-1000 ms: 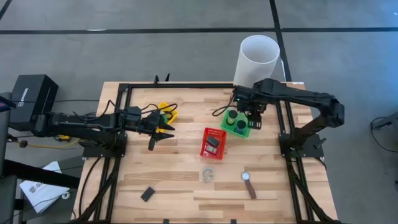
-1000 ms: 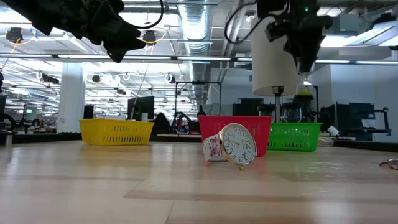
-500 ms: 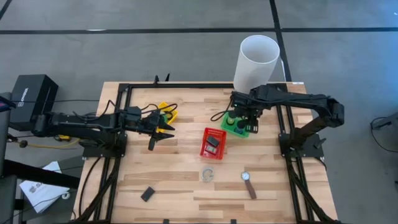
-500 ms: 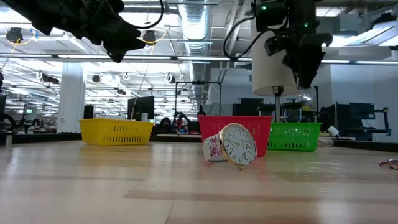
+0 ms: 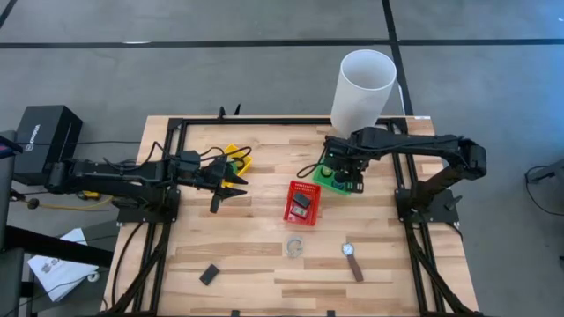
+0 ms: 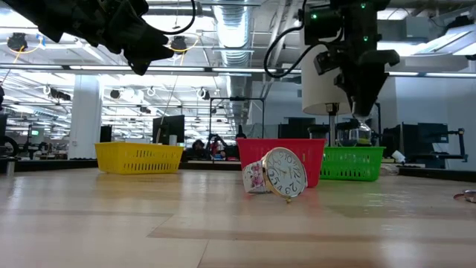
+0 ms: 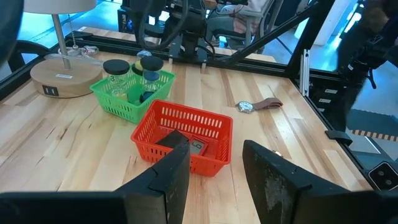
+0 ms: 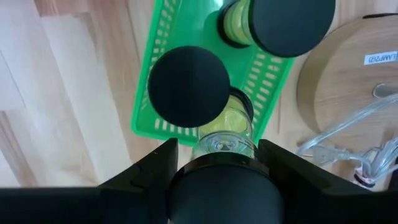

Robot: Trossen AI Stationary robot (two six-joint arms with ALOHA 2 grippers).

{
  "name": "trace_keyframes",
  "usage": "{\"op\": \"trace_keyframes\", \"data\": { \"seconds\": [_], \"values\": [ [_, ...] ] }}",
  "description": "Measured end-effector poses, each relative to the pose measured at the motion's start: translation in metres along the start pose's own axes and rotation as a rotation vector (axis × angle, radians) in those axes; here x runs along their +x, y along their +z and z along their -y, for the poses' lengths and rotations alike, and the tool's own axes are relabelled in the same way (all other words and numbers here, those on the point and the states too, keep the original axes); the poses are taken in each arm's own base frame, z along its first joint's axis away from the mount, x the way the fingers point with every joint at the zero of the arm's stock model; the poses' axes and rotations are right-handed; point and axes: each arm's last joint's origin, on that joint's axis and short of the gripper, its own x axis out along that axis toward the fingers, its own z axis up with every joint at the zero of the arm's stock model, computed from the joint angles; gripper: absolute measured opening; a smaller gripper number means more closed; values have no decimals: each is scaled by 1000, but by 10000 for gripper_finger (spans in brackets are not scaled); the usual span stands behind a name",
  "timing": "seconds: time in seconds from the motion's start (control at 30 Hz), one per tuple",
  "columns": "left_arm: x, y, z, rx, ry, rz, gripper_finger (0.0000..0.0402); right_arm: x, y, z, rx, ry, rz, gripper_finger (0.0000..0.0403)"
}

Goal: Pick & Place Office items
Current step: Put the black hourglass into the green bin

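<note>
Two grippers are above the worktop (image 5: 264, 264). Right gripper (image 5: 350, 172) hangs over the green basket (image 8: 146, 93), fingers (image 8: 155, 168) closed around a black-lidded jar (image 8: 214, 186); two more lidded jars (image 8: 189, 86) stand inside that basket. Left gripper (image 5: 231, 187) hovers just beside the yellow basket (image 5: 236, 155), well apart from the green basket, fingers (image 7: 165, 180) parted and holding nothing. Red basket (image 5: 302, 202) sits near the green basket and contains flat dark items (image 7: 180, 142). Brown-strapped watch (image 5: 352, 261), clear ring (image 5: 294, 246) and black rectangle (image 5: 209, 274) lie on the worktop, well apart from the green basket.
</note>
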Motion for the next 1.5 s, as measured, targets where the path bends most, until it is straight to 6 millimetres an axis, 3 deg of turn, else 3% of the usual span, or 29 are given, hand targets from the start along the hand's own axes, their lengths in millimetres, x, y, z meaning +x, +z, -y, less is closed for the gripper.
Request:
{"op": "trace_keyframes", "data": {
  "seconds": [0.33,0.67,0.8,0.93,1.23,1.5],
  "values": [
    [0,0,0,0,0,0,143,0,0,0,-6,15,2,207],
    [0,0,0,0,0,0,143,3,-5,23,90,21,-7,197],
    [0,0,0,0,0,0,143,3,-4,21,86,47,3,209],
    [0,0,0,0,0,0,143,3,-5,17,74,52,-10,193],
    [0,0,0,0,0,-1,143,30,-14,11,73,59,-62,211],
    [0,0,0,0,0,0,143,33,-16,10,61,62,-72,193]
  ]
}}
